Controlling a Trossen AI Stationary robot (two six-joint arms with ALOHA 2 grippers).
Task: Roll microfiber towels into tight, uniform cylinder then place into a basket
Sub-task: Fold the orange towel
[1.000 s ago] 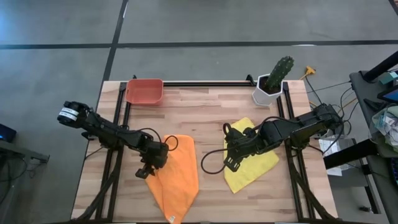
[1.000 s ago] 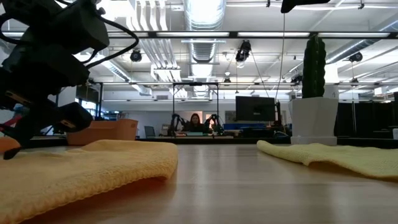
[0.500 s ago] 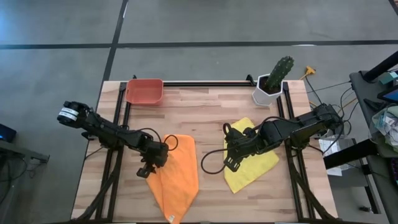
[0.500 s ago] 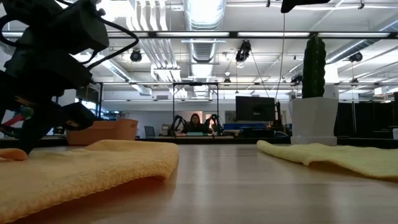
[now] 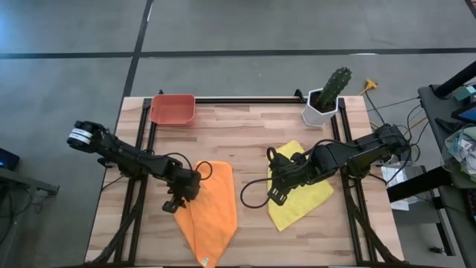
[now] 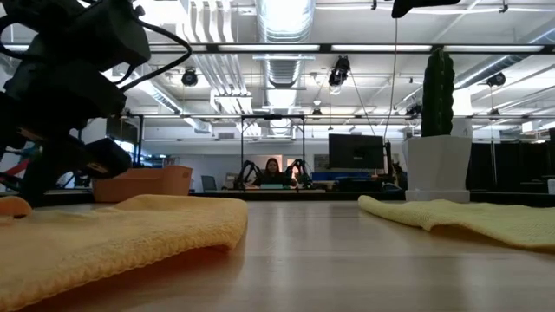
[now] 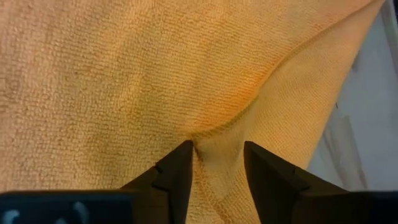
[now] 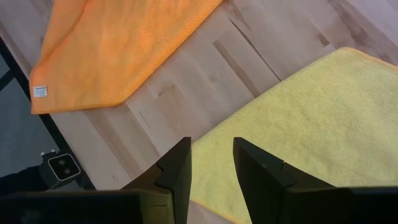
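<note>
Left pincer (image 7: pixel 216 163) low over the orange towel (image 5: pixel 212 212), at that cloth's left edge in the high view. Its two fingers (image 7: pixel 180 168) stand parted, with a raised pucker of orange cloth between them; whether they have closed firmly on the fold I cannot tell. From there the towel runs out as a long folded shape towards the near desk edge, white label at its near tip.

Right pincer (image 8: pixel 210 163) above the left edge of the yellow towel (image 5: pixel 305 190), fingers a little apart, nothing between them; bare wood and the yellow hem show through the gap. Yellow towel lies flat and unrolled on the right half of the desk (image 5: pixel 253 126), well apart from the orange one.

Basket (image 5: pixel 173 109) at the far left corner of the desk, nothing seen in it from above. White pot with cactus (image 5: pixel 326 98) at the far right corner.

Low view: orange cloth in a thick fold at the near left, yellow cloth flat at right. A person (image 6: pixel 273 170) is seated far back in the room.
</note>
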